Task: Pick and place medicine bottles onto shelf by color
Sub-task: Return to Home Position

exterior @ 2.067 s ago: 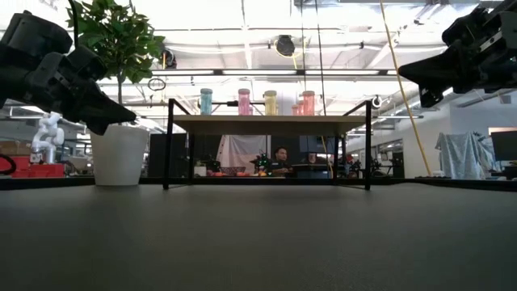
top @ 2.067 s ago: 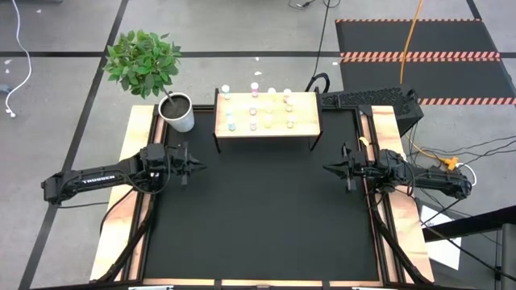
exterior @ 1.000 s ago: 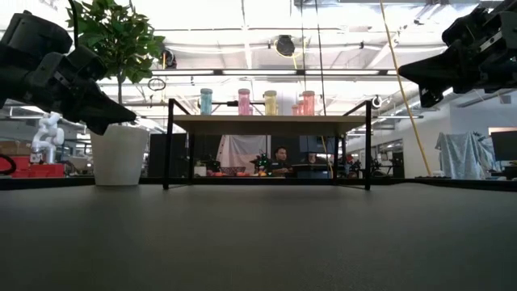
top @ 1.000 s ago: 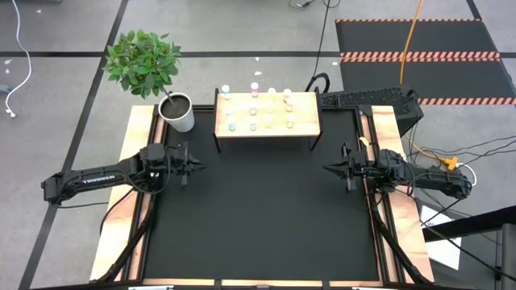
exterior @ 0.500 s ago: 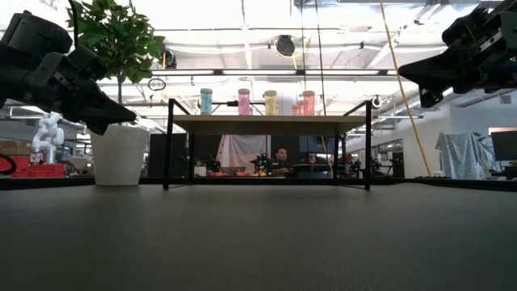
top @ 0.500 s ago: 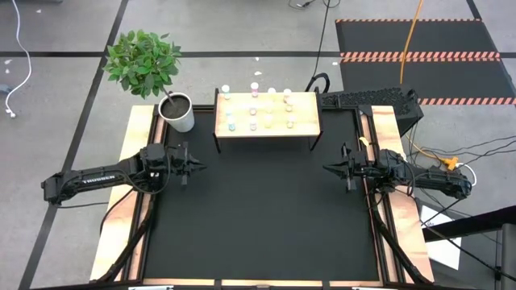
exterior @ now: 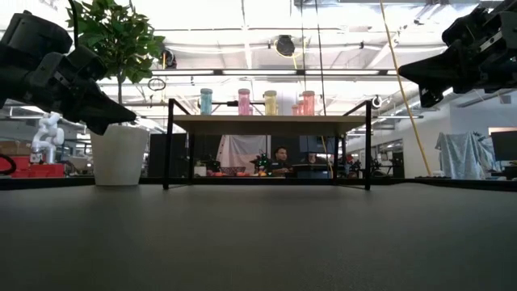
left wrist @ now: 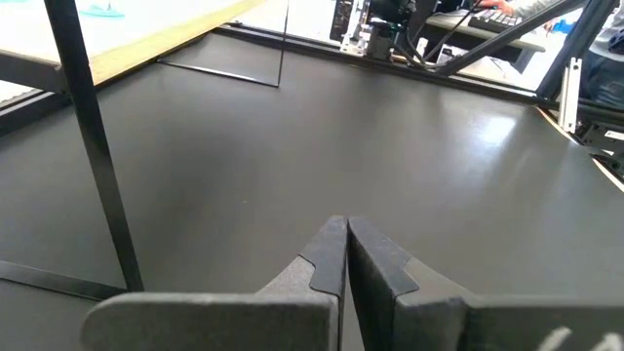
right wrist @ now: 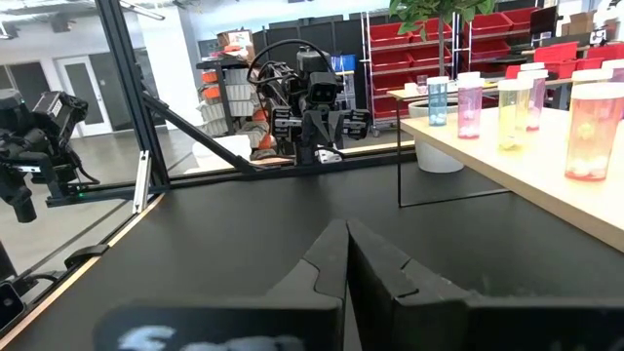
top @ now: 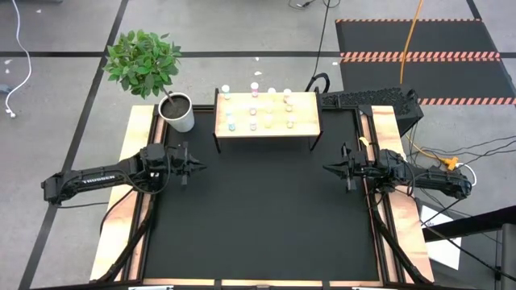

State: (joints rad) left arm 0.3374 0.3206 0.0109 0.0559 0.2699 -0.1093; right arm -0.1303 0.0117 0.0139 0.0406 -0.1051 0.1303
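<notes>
The light wood shelf (top: 266, 113) with dark legs stands at the far middle of the black table. Several tiny white-capped medicine bottles (top: 253, 111) stand upright on its top in rows; the low view shows a teal one (exterior: 206, 101), a pink one (exterior: 244, 101) and a yellow one (exterior: 270, 102). In the right wrist view the bottles (right wrist: 515, 102) line the shelf top. My left gripper (top: 201, 167) hovers shut near the table's left side, my right gripper (top: 326, 168) hovers shut near its right side. Both are well away from the shelf and hold nothing.
A white pot with a green plant (top: 177, 111) stands on the table's far left corner beside the shelf. Wooden rails (top: 125, 201) run along both table sides. The black table surface (top: 258, 217) between the arms is bare. A person (exterior: 281, 155) sits in the room behind.
</notes>
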